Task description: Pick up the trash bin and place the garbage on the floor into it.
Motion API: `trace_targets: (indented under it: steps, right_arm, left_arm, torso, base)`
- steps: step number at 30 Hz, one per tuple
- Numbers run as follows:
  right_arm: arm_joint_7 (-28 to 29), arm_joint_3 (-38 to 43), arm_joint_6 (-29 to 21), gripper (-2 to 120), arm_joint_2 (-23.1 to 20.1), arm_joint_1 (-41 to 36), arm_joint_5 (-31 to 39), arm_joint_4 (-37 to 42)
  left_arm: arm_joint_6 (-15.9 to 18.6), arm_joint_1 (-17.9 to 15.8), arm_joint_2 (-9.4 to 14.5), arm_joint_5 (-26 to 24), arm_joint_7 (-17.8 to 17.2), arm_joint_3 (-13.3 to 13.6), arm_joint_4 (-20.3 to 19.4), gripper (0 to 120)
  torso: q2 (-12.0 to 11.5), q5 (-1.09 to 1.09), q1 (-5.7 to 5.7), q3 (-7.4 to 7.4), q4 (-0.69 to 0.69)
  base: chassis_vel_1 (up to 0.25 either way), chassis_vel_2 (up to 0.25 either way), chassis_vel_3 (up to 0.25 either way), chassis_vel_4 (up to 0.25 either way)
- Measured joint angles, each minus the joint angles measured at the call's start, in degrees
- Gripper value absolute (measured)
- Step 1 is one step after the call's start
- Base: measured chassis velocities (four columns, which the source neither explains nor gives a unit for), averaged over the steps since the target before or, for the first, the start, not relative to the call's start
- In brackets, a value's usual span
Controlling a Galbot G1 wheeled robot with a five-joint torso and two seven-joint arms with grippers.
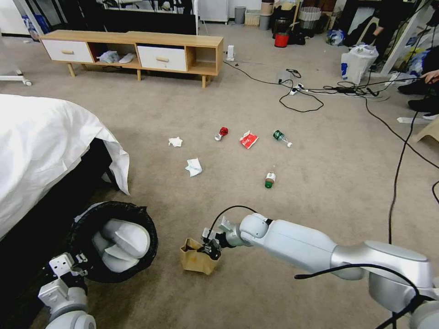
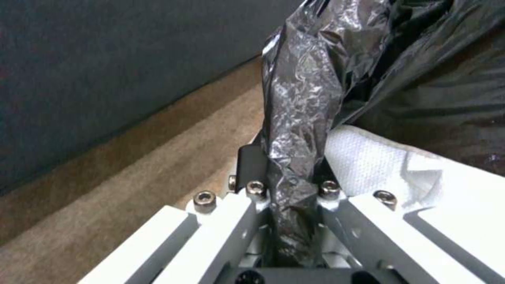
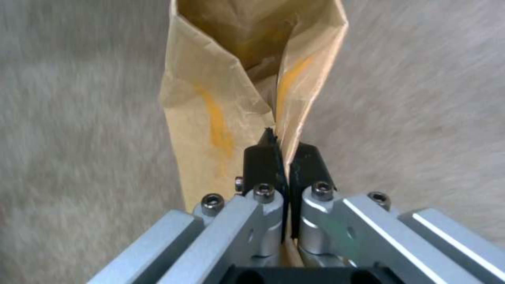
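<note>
Right hand [image 1: 211, 247] pinched tight on the brown paper bag [image 1: 197, 261], low over the carpet. Left hand [image 2: 287, 177] clamped on the trash bin [image 1: 114, 240] rim beside the bed [image 1: 41, 141]. Best lifted clear, carried left over the black liner, released only once fully above the opening.

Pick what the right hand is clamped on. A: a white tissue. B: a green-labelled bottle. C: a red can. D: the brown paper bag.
D: in the right wrist view the right hand pinches a fold of the brown paper bag, beside the trash bin.
</note>
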Motion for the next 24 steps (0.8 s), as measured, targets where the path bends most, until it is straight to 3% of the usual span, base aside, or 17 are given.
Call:
trace_targets:
  steps: [8, 11, 13, 16, 19, 24]
  right_arm:
    - [10.5, 8.7, -1.5, 0, -9.8, -1.1, 7.4, 16.7]
    - [11.5, 10.0, -1.6, 0, -10.7, -1.7, 8.2, 18.6]
    - [15.0, 15.7, -1.6, 0, -14.8, -5.5, 10.1, 25.6]
    - [16.4, 21.3, -1.2, 0, -18.4, -9.9, 9.8, 29.7]
    - [16.9, 26.0, -0.6, 0, -21.4, -13.6, 7.9, 32.2]
    - [17.4, 41.9, 1.5, 0, -30.4, -25.0, 2.8, 38.4]
  left_arm:
    - [1.9, -1.1, 2.5, -0.2, 0.8, 2.0, -1.4, 2]
    - [2.1, -1.1, 2.9, -0.3, 0.8, 2.2, -1.6, 2]
    - [3.5, -1.3, 4.9, -1.6, 0.4, 3.3, -3.1, 2]
    - [4.8, -1.4, 6.6, -2.6, -0.1, 4.0, -4.1, 2]
    - [6.1, -1.4, 8.0, -4.0, -0.7, 4.6, -5.0, 2]
    - [11.2, -1.5, 12.1, -8.9, -2.0, 6.7, -7.3, 2]
  torso:
    - [0.0, 0.02, 0.0, 0.0, 0.01]
    - [0.0, 0.01, 0.0, 0.0, 0.0]
    - [0.0, 0.03, 0.0, -0.01, 0.01]
    - [0.0, 0.03, 0.0, -0.01, 0.0]
    - [0.0, 0.04, 0.0, -0.01, 0.0]
    - [0.0, 0.06, 0.0, 0.0, -0.01]
  base:
    - [0.0, 0.0, 0.0, 0.0]
    - [0.0, 0.0, 0.0, 0.0]
    - [0.0, 0.0, 0.0, 0.0]
    - [0.0, 0.0, 0.0, 0.0]
    - [0.0, 0.0, 0.0, 0.0]
    - [0.0, 0.0, 0.0, 0.0]
